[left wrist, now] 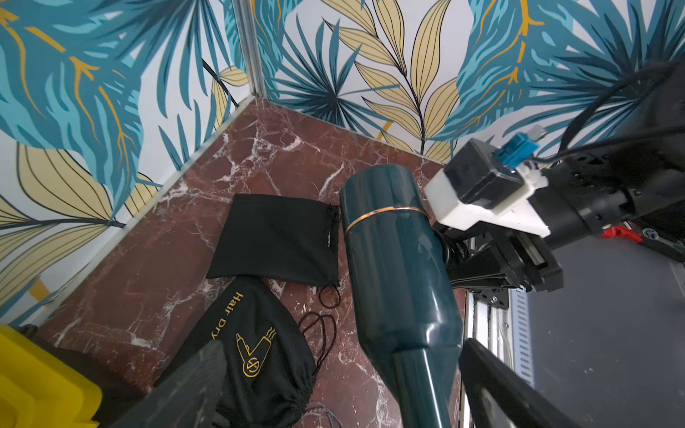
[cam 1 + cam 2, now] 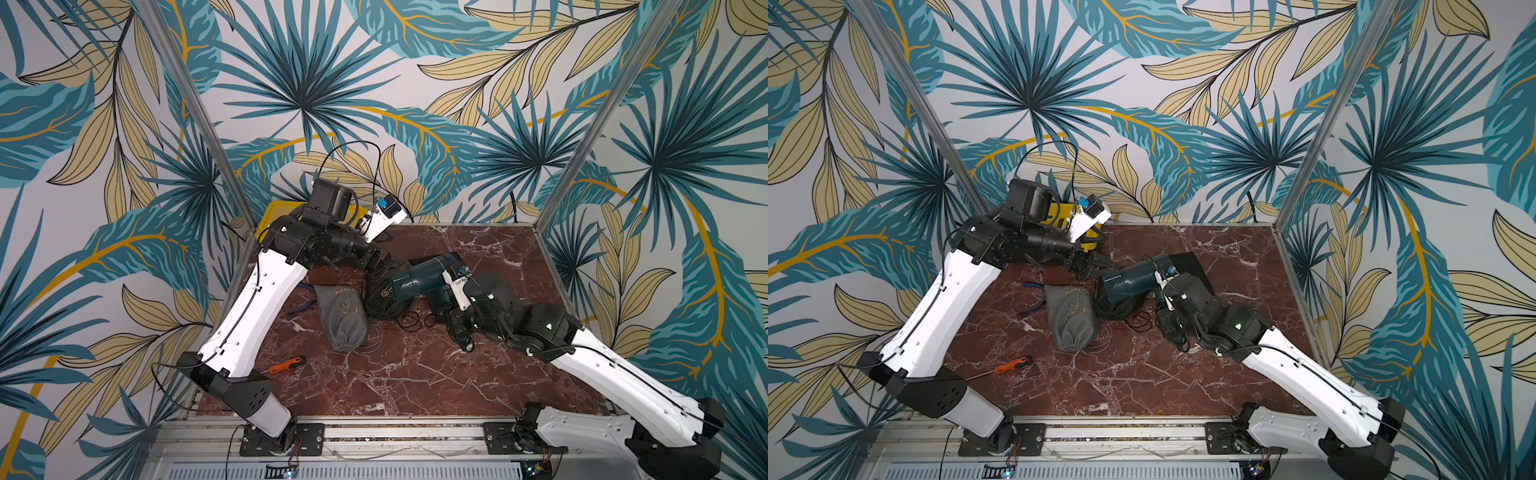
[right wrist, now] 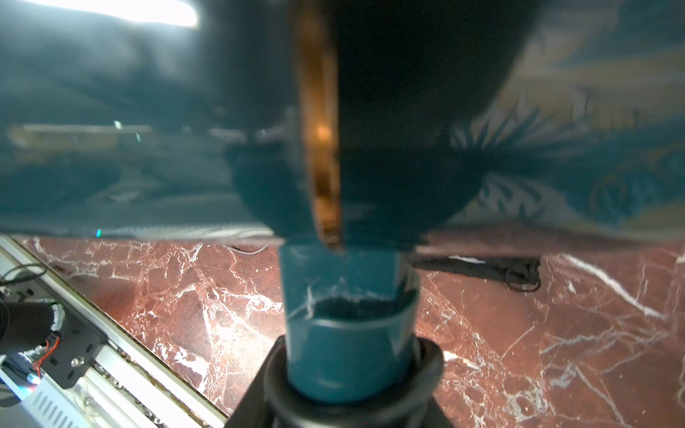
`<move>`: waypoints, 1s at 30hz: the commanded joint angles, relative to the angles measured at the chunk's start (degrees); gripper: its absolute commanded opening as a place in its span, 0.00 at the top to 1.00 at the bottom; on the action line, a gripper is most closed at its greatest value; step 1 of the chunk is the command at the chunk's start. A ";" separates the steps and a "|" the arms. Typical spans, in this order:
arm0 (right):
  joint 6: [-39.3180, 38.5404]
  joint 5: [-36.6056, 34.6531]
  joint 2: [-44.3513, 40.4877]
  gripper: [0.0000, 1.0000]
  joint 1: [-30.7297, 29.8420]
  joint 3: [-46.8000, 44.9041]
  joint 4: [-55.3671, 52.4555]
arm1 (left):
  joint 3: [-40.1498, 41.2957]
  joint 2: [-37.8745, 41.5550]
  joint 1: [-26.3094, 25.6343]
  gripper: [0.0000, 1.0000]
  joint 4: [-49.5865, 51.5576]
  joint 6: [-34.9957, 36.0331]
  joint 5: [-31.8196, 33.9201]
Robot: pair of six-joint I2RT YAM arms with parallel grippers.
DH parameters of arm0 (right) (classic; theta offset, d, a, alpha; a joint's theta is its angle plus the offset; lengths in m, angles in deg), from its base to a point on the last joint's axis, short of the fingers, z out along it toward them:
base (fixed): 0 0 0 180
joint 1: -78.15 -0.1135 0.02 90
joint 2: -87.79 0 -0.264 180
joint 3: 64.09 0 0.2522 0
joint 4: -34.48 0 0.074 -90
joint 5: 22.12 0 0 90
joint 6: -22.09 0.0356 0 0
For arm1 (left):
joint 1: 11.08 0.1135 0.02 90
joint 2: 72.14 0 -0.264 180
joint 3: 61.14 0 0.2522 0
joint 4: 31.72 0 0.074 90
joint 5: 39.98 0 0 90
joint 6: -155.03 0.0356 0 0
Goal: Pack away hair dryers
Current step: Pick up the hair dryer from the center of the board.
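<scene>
A dark teal hair dryer point(image 2: 419, 278) point(image 2: 1133, 282) hangs over the marble table's middle. My right gripper point(image 2: 444, 297) point(image 2: 1162, 297) point(image 3: 348, 389) is shut on its handle point(image 3: 344, 326). The barrel point(image 1: 393, 266) carries a copper ring, and its nozzle points at a black drawstring pouch with a gold dryer logo point(image 2: 382, 299) point(image 2: 1115, 307) point(image 1: 255, 355). My left gripper point(image 2: 380, 266) point(image 2: 1092, 268) point(image 1: 341, 374) is open just behind the nozzle. In the left wrist view the nozzle shows between the fingers point(image 1: 192, 381) without touching them. No other hair dryer is visible.
A bulging grey drawstring pouch point(image 2: 343, 318) point(image 2: 1073, 318) lies left of the black one. A flat black pouch point(image 2: 1187, 264) point(image 1: 278, 237) lies behind the dryer. An orange-handled screwdriver point(image 2: 286, 365), blue-handled pliers point(image 2: 1034, 295) and a yellow bin point(image 2: 274, 212) point(image 1: 37, 378) are at the left.
</scene>
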 commanded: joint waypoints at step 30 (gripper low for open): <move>-6.68 -16.83 8.29 1.00 -10.56 12.76 -3.62 | 8.04 1.15 -1.87 0.01 11.54 16.38 -6.98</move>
